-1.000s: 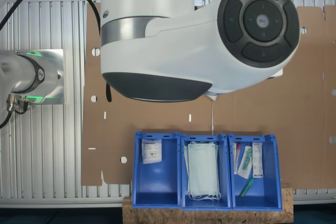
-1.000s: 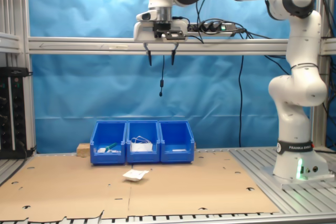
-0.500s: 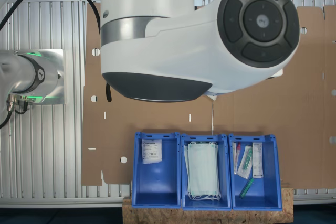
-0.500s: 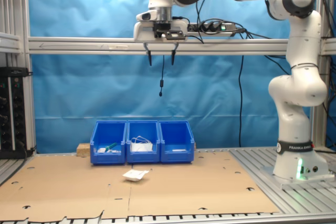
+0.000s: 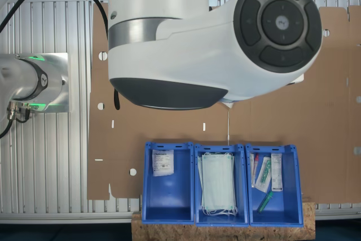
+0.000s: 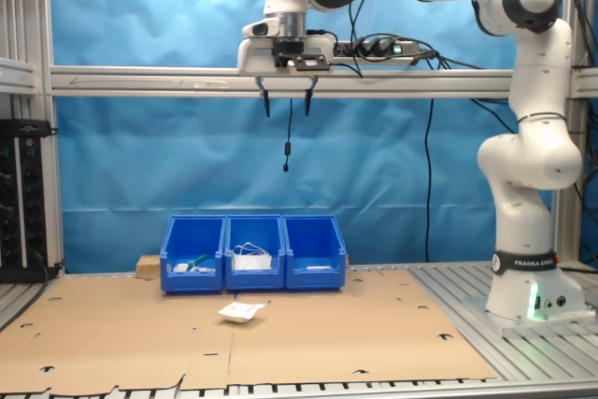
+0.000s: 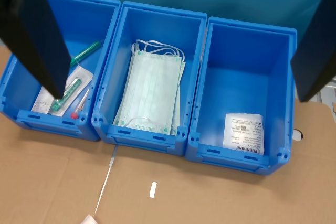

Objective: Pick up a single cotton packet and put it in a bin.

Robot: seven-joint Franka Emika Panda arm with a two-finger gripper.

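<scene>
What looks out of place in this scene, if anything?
One white cotton packet lies loose on the cardboard in front of the three blue bins, while another packet already sits in the end bin. The gripper hangs open high above, holding nothing.

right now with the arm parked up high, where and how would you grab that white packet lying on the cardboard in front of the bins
Judging from the second exterior view, the cotton packet lies nearly flat on the cardboard, apart from the three blue bins, with one end slightly raised. I would bring the open gripper straight down from above and close the fingers across its narrower width, near the raised end. Its finer shape is too small to tell.
</scene>
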